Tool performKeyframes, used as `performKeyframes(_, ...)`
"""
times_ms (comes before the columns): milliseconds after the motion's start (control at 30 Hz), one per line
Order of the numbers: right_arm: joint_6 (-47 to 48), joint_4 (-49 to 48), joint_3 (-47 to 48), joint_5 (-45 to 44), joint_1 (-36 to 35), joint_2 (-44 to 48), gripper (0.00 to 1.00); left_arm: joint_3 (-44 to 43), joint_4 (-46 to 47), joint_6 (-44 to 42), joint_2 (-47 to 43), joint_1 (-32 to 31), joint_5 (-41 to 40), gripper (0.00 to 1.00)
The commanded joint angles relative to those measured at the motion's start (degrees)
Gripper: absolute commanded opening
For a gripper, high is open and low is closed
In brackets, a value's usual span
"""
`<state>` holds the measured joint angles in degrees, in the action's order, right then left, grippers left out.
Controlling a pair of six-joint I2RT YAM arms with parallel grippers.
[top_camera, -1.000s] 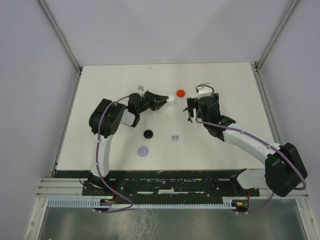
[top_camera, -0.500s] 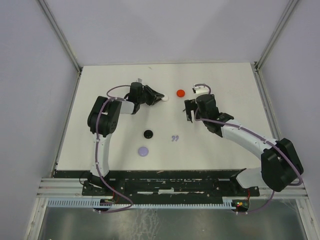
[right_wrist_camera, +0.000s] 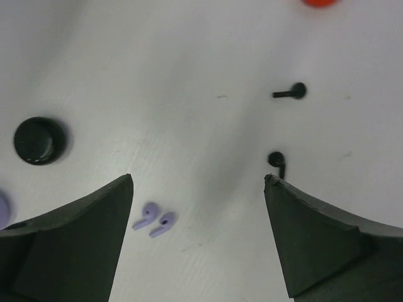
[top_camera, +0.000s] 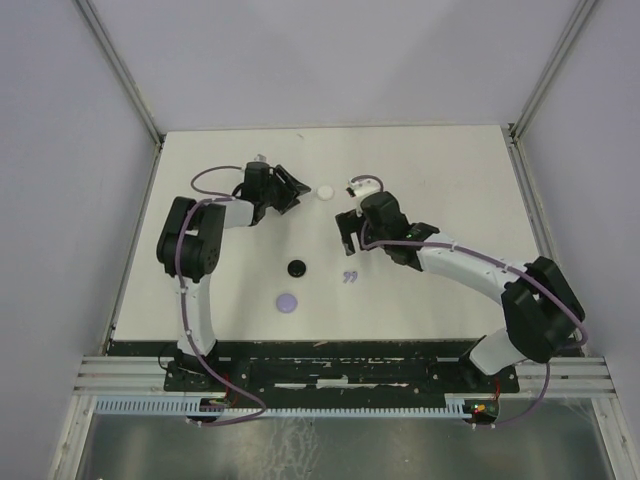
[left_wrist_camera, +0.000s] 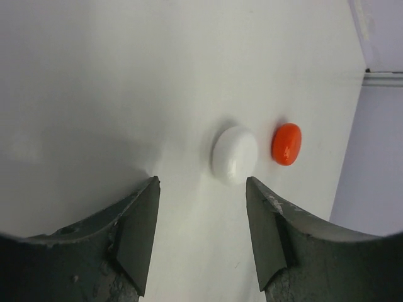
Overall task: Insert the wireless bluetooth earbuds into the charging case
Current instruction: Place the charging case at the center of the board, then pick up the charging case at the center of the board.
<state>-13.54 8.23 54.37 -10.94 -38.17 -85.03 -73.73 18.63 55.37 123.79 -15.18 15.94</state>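
Observation:
Two lavender earbuds (right_wrist_camera: 154, 220) (top_camera: 349, 277) lie side by side on the white table. My right gripper (right_wrist_camera: 198, 179) (top_camera: 347, 232) hangs open above them, and they show just inside its left finger. Two black earbuds (right_wrist_camera: 291, 92) (right_wrist_camera: 277, 161) lie apart near its right finger. A round white case (left_wrist_camera: 235, 154) (top_camera: 325, 190) rests closed on the table just beyond the fingertips of my left gripper (left_wrist_camera: 201, 182) (top_camera: 291, 190), which is open and empty. A round red case (left_wrist_camera: 286, 143) sits right beside the white one.
A round black case (top_camera: 296, 268) (right_wrist_camera: 39, 140) and a round lavender case (top_camera: 287, 301) lie near the middle left. The right forearm (top_camera: 450, 262) stretches across the right half of the table. Walls close in the far and side edges.
My left gripper has opened, let go of the white case and drawn back to the left. The right arm has swung left and nearer, over the lavender earbuds, and now hides the red case from above.

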Motion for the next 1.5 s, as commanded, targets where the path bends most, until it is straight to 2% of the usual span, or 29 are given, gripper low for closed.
performKeyframes(0, -1.31, -1.21, 6.03, 3.53, -5.62, -3.7, 0.92, 10.46, -2.86, -5.93, -10.96, 2.29, -7.59, 0.64)
performKeyframes(233, -0.59, -0.22, 11.69, 5.15, -10.21, -12.73, 0.9, 30.85, 4.24, -4.68, -32.23, 2.31, -11.82, 0.63)
performKeyframes(367, 0.53, 1.7, 14.53, 1.36, -12.54, -18.27, 0.9, 40.33, 6.0, -2.86, -43.92, 2.22, -14.05, 0.62)
performKeyframes(633, 2.63, 3.47, 17.73, -6.76, -16.26, -24.27, 0.9, 44.94, -1.71, -4.95, -59.87, 2.26, -15.61, 0.62)
performKeyframes(800, 3.06, 3.56, 19.37, -7.63, -17.64, -26.96, 0.9, 46.0, -3.96, -5.12, -64.62, 2.29, -15.07, 0.62)
performKeyframes(1233, 3.68, 3.79, 26.48, -7.52, -20.14, -32.29, 0.9, 47.82, -8.46, -6.22, -69.88, 2.44, -16.2, 0.62)
performKeyframes(1467, 4.84, 4.52, 30.99, -7.23, -20.48, -34.95, 0.91, 47.8, -11.66, -6.93, -72.66, 3.07, -17.88, 0.65)
